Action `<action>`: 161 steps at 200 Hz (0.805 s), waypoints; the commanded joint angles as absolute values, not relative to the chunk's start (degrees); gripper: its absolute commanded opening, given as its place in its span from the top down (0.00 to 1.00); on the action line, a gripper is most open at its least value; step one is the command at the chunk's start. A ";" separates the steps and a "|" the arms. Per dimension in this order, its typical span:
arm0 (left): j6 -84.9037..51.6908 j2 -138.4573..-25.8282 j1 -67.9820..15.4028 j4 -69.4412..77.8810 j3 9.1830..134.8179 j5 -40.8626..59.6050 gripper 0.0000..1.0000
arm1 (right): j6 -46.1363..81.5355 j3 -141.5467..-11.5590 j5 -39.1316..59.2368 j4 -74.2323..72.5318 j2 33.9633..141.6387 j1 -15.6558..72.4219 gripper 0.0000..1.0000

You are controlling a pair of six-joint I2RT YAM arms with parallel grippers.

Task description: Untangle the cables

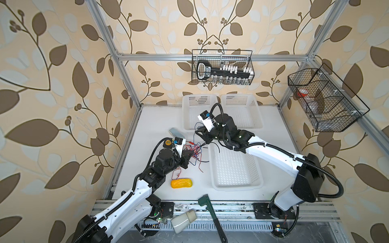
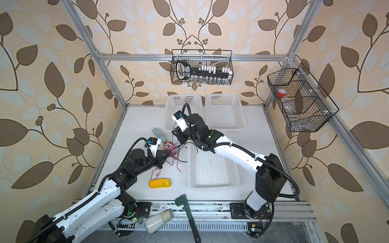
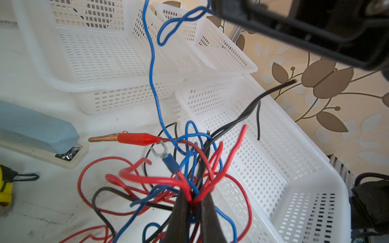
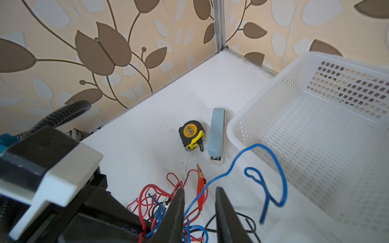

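The cables (image 1: 194,150) (image 2: 172,150) are a knot of thin red, blue and black wires on the white table, between the two arms. My left gripper (image 1: 190,154) (image 2: 167,154) (image 3: 194,197) is shut on the bundle, and red and blue strands (image 3: 189,160) fan out from between its jaws. My right gripper (image 1: 201,137) (image 2: 176,134) (image 4: 200,188) hangs just above the knot with its jaws apart. A blue cable (image 4: 231,164) (image 3: 154,84) runs up through that gap, apparently clear of both fingers, and loops over towards a basket. A red alligator clip (image 3: 134,138) (image 4: 201,185) lies at the knot's edge.
A long white basket (image 1: 233,168) sits right of the knot, with two more (image 1: 200,111) (image 1: 242,111) behind. A blue stapler (image 4: 216,132) and a yellow tape measure (image 4: 191,133) lie at far left. A yellow object (image 1: 182,183) and a green-handled tool (image 1: 210,210) lie nearer the front.
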State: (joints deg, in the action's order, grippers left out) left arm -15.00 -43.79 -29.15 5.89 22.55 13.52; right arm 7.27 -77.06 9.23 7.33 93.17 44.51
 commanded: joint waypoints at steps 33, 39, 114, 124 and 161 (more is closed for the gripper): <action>-11.91 -42.98 -28.85 7.23 25.84 14.02 1.00 | 11.03 -79.99 11.29 10.91 97.35 44.83 0.67; -11.75 -42.89 -28.87 7.21 25.89 14.05 1.00 | 11.28 -79.98 11.58 10.84 97.67 44.82 0.66; -12.01 -41.41 -28.86 8.61 25.27 15.03 1.00 | 14.36 -83.15 14.53 9.23 103.56 45.59 0.61; -12.05 -41.24 -28.91 8.61 25.20 14.94 1.00 | 14.50 -83.72 14.43 9.40 104.25 45.71 0.61; -12.35 -40.96 -28.90 8.70 24.56 14.35 1.00 | 15.03 -84.46 15.20 9.15 105.47 45.88 0.86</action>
State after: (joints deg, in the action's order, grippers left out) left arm -13.41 -42.57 -29.15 4.21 23.07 13.52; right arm 14.44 -82.78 13.82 9.30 104.20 45.39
